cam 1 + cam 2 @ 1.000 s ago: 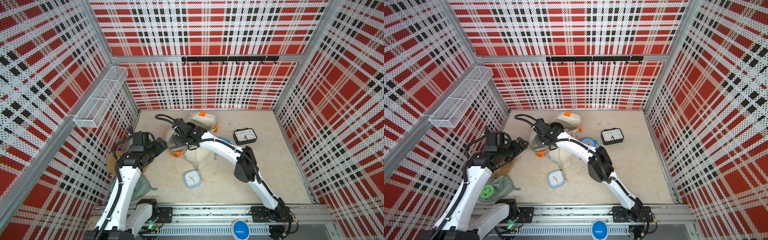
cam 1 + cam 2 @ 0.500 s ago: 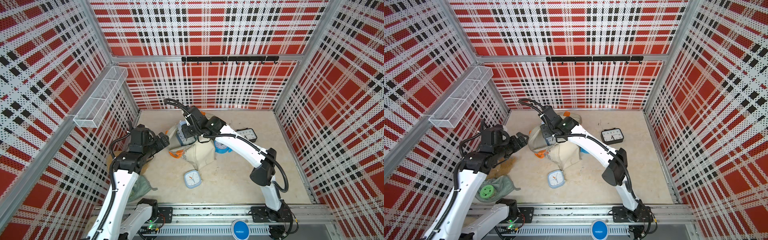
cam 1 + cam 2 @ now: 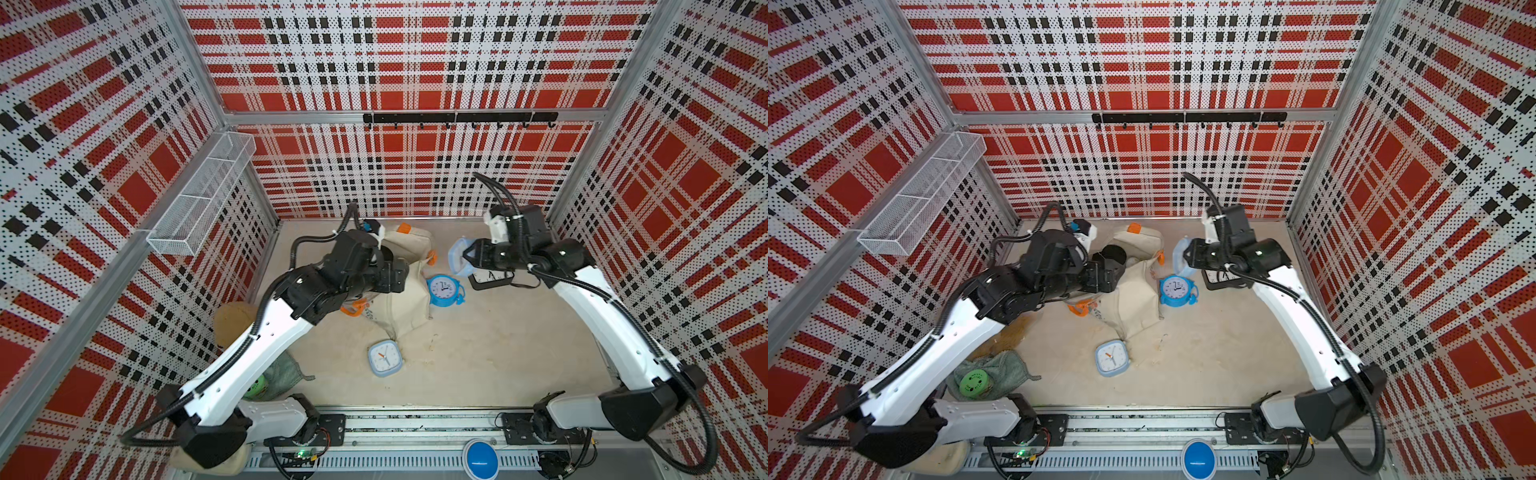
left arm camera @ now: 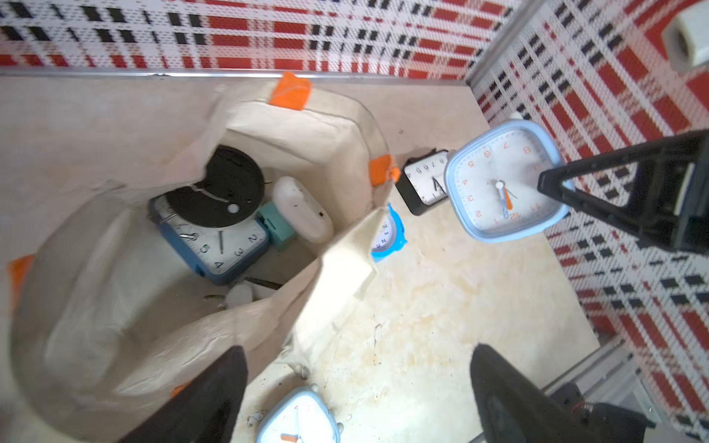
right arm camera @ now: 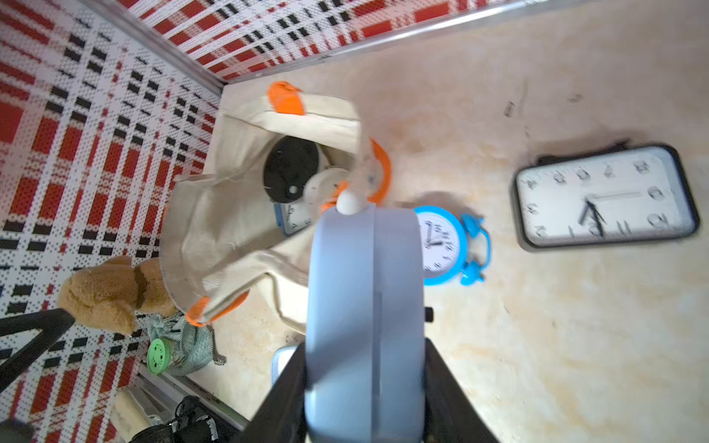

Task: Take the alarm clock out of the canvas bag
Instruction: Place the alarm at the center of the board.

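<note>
Now right tool (image 3: 471,254) pinching pale-blue alarm clock (image 3: 457,257) across face and back, aloft at 2 o'clock of canvas bag (image 3: 409,303). Left tool (image 4: 358,349) spread above bag mouth. Clock likely light, rigid, smooth plastic; slip risk.

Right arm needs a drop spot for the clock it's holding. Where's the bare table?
Biggest free patch of table: right side, bordered by black clock, round blue clock, square clock and the front rail. Crowded: around the canvas bag and the left side, with teddy and green cloth.
</note>
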You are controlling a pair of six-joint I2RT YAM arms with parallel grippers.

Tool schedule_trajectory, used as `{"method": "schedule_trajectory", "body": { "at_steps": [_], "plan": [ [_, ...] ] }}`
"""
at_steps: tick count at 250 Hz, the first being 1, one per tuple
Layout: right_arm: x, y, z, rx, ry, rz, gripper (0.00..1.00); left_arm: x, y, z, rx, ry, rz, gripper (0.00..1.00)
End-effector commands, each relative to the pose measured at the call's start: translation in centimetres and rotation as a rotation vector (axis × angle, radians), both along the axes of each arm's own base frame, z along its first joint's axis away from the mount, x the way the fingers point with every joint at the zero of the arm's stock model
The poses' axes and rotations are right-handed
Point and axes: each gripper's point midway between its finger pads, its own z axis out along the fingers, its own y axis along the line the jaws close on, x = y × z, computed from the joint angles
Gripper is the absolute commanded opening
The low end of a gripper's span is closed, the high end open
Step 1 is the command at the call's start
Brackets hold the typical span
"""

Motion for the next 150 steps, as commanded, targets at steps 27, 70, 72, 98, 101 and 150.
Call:
{"method": "schedule_trajectory", "body": {
  "at_steps": [27,70,72,98,101,150],
  "plan": [
    [-3.3,-5.1,-6.9,0.009,0.119,-0.024,0.44,-0.3,-5.3,-0.5,0.136,-0.029,-0.141,0.94],
    [-2.2,-8.2,-12.1,0.134,0.149,-0.161,0.44,-0.7,-9.1,-1.4,0.193,-0.005,-0.208,0.94],
    [-2.1,-8.3,-12.3,0.137,0.147,-0.168,0.44,-0.7,-9.2,-1.4,0.195,-0.004,-0.211,0.94],
    [-0.6,-10.2,-14.2,0.174,0.144,-0.222,0.45,-0.9,-10.4,-1.5,0.203,0.007,-0.231,0.94],
    [-0.4,-10.4,-14.4,0.178,0.144,-0.225,0.44,-0.9,-10.5,-1.5,0.202,0.008,-0.234,0.94],
    [2.4,-13.6,-16.9,0.22,0.166,-0.282,0.45,-0.9,-10.8,-1.5,0.202,0.021,-0.235,0.95]
  ]
}}
